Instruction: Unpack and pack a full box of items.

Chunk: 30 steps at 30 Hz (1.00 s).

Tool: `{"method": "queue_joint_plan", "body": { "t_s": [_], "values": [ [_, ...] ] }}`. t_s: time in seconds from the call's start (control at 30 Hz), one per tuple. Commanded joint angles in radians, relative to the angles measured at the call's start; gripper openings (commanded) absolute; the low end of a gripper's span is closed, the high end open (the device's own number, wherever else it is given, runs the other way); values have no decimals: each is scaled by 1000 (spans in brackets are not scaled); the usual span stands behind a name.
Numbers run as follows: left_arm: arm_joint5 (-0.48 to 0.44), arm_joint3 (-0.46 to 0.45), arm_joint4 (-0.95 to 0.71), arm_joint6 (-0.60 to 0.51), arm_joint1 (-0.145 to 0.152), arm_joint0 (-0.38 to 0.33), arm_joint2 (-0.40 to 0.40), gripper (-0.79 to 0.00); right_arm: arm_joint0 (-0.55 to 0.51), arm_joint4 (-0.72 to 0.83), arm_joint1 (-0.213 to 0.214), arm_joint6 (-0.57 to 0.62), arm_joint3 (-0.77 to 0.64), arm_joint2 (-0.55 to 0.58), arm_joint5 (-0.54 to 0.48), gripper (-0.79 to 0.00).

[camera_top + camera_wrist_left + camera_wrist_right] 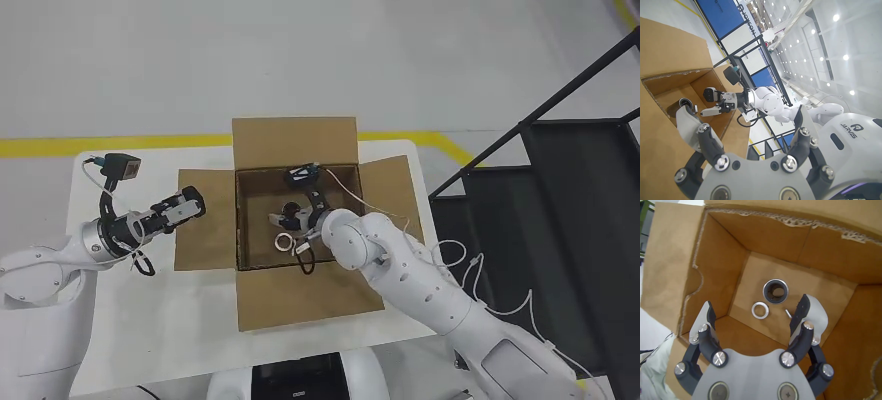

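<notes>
The open cardboard box (295, 135) stands mid-table with its flaps spread. On its floor lie a dark hollow cylinder (775, 291), a silver ring (760, 310) and a small metal pin (788, 313). My right gripper (755, 311) hangs open inside the box, above these parts, touching none of them. In the top view the right gripper (298, 222) sits in the box's middle, with the ring (285, 243) beside it. My left gripper (188, 207) is open and holds nothing, over the box's left flap. The left wrist view shows the cylinder (684, 103) and the right gripper (710, 104) inside the box (668, 56).
The white table (130, 330) extends left of the box. A black stair frame with a railing (560, 200) stands off the table's right side. A yellow floor line (100, 145) runs behind the table.
</notes>
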Motion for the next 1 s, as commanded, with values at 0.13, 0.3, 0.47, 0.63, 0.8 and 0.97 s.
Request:
{"method": "queue_joint_plan", "body": {
  "t_s": [0.13, 0.3, 0.47, 0.63, 0.8, 0.97],
  "values": [
    [17, -12, 15, 32, 1, 11, 3, 0, 31, -21, -17, 26, 51, -23, 25, 0],
    [31, -13, 16, 38, 6, 8, -1, 0, 48, -33, -30, 43, 76, -42, 16, 0],
    [38, -11, 27, 30, 11, -15, 0, 0, 68, -73, -45, 63, 109, -71, 30, 0],
    [40, -7, 29, 32, 15, -24, 6, 0, 89, -94, -61, 72, 136, -95, 34, 0],
    [40, -7, 29, 32, 15, -24, 6, 0, 96, -119, -72, 61, 132, -95, 45, 0],
    [40, -7, 29, 32, 15, -24, 6, 0, 87, -157, -74, 74, 121, -85, 54, 0]
  ]
}}
